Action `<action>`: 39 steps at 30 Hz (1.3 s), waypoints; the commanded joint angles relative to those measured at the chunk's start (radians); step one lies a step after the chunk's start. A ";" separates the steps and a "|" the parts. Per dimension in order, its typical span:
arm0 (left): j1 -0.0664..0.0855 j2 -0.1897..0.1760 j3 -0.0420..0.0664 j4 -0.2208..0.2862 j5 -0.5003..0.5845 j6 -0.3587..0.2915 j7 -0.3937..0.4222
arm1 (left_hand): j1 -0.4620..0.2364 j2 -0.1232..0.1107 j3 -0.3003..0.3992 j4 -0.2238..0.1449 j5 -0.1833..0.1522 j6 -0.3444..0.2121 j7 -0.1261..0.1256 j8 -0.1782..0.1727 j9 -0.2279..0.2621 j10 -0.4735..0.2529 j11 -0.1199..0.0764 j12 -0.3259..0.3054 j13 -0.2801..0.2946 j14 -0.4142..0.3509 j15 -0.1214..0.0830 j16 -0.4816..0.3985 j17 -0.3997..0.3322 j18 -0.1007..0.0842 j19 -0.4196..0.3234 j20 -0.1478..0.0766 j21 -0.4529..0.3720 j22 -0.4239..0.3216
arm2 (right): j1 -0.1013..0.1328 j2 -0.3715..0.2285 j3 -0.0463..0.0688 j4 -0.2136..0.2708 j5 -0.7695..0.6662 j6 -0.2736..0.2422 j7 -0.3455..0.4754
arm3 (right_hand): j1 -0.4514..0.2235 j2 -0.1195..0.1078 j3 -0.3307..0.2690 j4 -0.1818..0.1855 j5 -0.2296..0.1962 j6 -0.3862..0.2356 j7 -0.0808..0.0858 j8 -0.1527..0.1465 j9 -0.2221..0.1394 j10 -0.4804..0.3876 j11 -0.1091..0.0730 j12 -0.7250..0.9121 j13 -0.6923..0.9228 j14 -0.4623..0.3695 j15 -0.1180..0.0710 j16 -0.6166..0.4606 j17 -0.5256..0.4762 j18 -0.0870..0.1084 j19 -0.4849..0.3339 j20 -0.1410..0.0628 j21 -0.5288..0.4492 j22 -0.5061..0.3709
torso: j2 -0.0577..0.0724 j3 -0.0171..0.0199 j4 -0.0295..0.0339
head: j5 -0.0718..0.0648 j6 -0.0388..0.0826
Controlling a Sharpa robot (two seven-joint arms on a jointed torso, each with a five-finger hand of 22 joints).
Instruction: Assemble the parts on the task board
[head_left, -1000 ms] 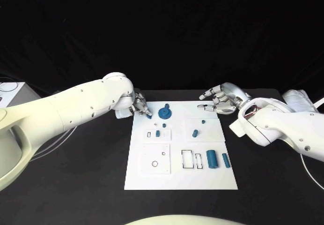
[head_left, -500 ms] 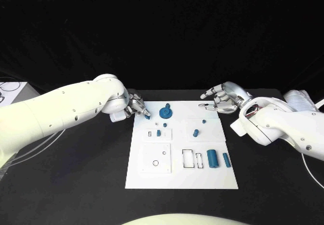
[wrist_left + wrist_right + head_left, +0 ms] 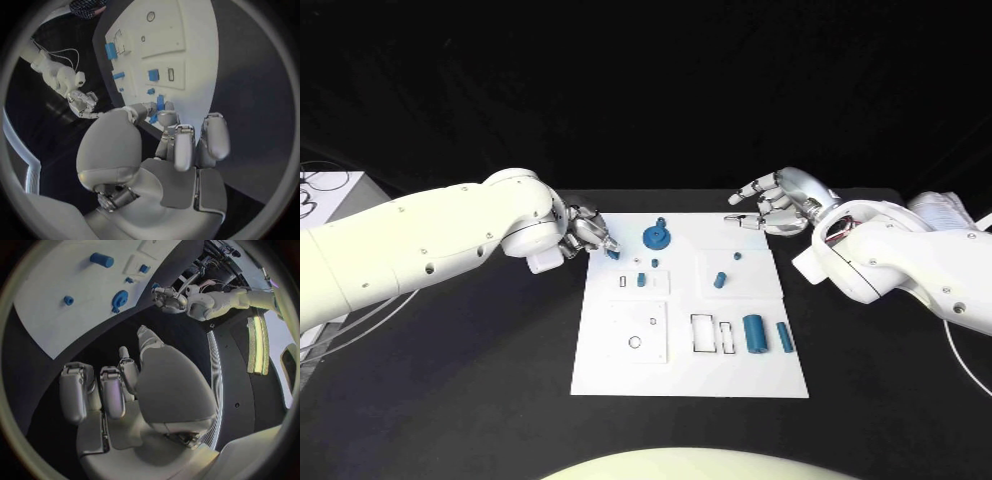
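Robotics lab test cell. Black worktop (image 3: 473,380) against a black backdrop (image 3: 646,90), white task board (image 3: 689,375) with outlined slots laid square on it, loose cables (image 3: 318,190) behind the left arm, lit equipment frame (image 3: 255,345) beyond the right hand.

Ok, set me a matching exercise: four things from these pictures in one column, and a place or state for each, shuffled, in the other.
Things:
1. left hand
2. right hand
3. gear-shaped part
4. two long parts

Places or states:
A. lying side by side near the board's right edge
B. pinching a small blue part at the board's far left corner
C. on the board's far edge, between the hands
D. off the board's far right corner, fingers apart, holding nothing

Pairs: 1-B, 2-D, 3-C, 4-A
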 commanded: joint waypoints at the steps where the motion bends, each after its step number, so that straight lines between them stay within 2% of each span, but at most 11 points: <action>1: -0.008 -0.006 -0.007 0.026 -0.030 -0.057 0.014 | -0.012 -0.001 0.131 -0.122 0.014 0.054 -0.046 0.007 0.108 0.009 -0.002 -0.005 -0.004 0.083 -0.007 0.006 0.181 -0.001 0.004 -0.006 0.007 0.005 | -0.002 0.001 0.000 -0.001 -0.006 0.008 0.013 | -0.010 0.004 -0.002 0.001 0.007 0.000 0.000 0.005 -0.001 -0.005 0.000 -0.002 0.040 0.088 -0.003 -0.007 0.201 0.012 0.041 -0.002 -0.004 0.170 | -0.002 -0.0005 0.0022 | 0.004 -0.004; 7: -0.024 -0.009 -0.022 0.056 -0.061 -0.082 0.013 | -0.024 -0.005 0.139 -0.127 0.039 0.059 -0.049 0.013 0.115 0.015 -0.005 -0.009 -0.008 0.083 -0.010 0.007 0.182 -0.003 0.011 -0.009 0.012 0.014 | -0.003 0.003 0.000 -0.002 -0.007 0.008 0.013 | -0.010 0.004 -0.002 0.000 0.010 0.000 0.000 0.005 -0.002 -0.007 0.000 -0.004 0.037 0.087 -0.003 -0.007 0.201 0.012 0.040 -0.002 -0.006 0.169 | 0.000 -0.0006 0.0004 | 0.008 -0.006; 16: -0.033 -0.003 -0.036 0.081 -0.106 -0.100 0.004 | -0.029 -0.006 0.142 -0.129 0.049 0.061 -0.051 0.014 0.118 0.020 -0.007 -0.007 -0.004 0.083 -0.011 0.007 0.182 -0.005 0.017 -0.010 0.015 0.022 | -0.004 0.004 0.000 -0.003 -0.009 0.008 0.015 | -0.010 0.004 -0.002 0.000 0.010 0.000 0.000 0.005 -0.002 -0.007 0.000 -0.004 0.037 0.087 -0.003 -0.007 0.201 0.012 0.040 -0.002 -0.006 0.169 | 0.001 0.0014 -0.0003 | 0.012 -0.008; 21: -0.035 0.004 -0.042 0.086 -0.130 -0.101 -0.007 | -0.030 -0.007 0.142 -0.129 0.050 0.061 -0.051 0.015 0.118 0.019 -0.007 -0.009 -0.007 0.083 -0.011 0.005 0.179 -0.006 0.019 -0.010 0.016 0.023 | -0.005 0.005 0.000 -0.003 -0.011 0.009 0.015 | -0.010 0.004 -0.002 0.000 0.010 0.000 0.000 0.005 -0.002 -0.007 0.000 -0.004 0.037 0.087 -0.003 -0.007 0.201 0.012 0.040 -0.002 -0.006 0.169 | 0.002 0.0007 -0.0004 | 0.013 -0.010; 24: -0.035 0.009 -0.046 0.085 -0.136 -0.096 -0.013 | -0.030 -0.007 0.142 -0.129 0.050 0.061 -0.051 0.015 0.118 0.019 -0.007 -0.009 -0.007 0.083 -0.011 0.005 0.179 -0.006 0.019 -0.010 0.016 0.023 | -0.005 0.005 0.000 -0.002 -0.012 0.009 0.016 | -0.010 0.004 -0.002 0.000 0.010 0.000 0.000 0.005 -0.002 -0.007 0.000 -0.004 0.037 0.087 -0.003 -0.007 0.201 0.012 0.040 -0.002 -0.006 0.169 | 0.001 0.0017 -0.0011 | 0.014 -0.012; 39: -0.041 0.027 -0.054 0.064 -0.157 -0.076 -0.040 | -0.031 -0.006 0.143 -0.130 0.051 0.061 -0.051 0.015 0.119 0.018 -0.007 -0.011 -0.010 0.083 -0.012 0.006 0.180 -0.005 0.018 -0.010 0.016 0.023 | -0.005 0.005 0.000 -0.001 -0.013 0.009 0.016 | -0.010 0.004 -0.001 0.000 0.012 -0.001 -0.001 0.005 -0.002 -0.007 0.000 -0.004 0.037 0.087 -0.003 -0.007 0.201 0.012 0.041 -0.002 -0.006 0.169 | 0.002 0.0008 -0.0010 | 0.014 -0.016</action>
